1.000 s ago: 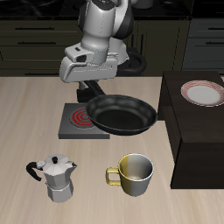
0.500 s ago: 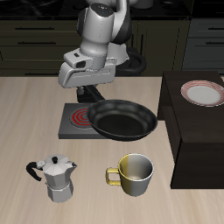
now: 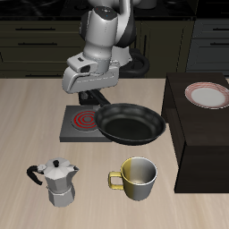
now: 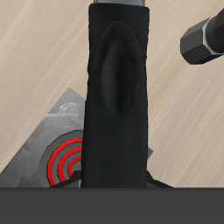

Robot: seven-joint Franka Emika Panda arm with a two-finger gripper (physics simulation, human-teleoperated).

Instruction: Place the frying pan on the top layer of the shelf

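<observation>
The frying pan (image 3: 131, 123) is off the bench (image 3: 36, 116) and hangs in the air, its bowl just beside the burner plate (image 3: 81, 122) and close to the shelf (image 3: 204, 134), but not yet over it. The tool (image 3: 92, 92) grips the pan by its long handle (image 4: 117, 96); the wrist view shows that handle running straight through the middle, so I judge the tool is clenched on it, although the fingertips themselves are hidden.

So the pick-up part looks done. What is left: to raise the pan above the top of the shelf, carry it sideways over that flat top, and put it down. A plate (image 3: 208, 94) already lies on the shelf top toward its back, so the free place is nearer the front part of the shelf. The moka pot (image 3: 55, 182) and the metal mug (image 3: 135, 178) stand well apart from the shelf's top, nearer the bench's front edge.
</observation>
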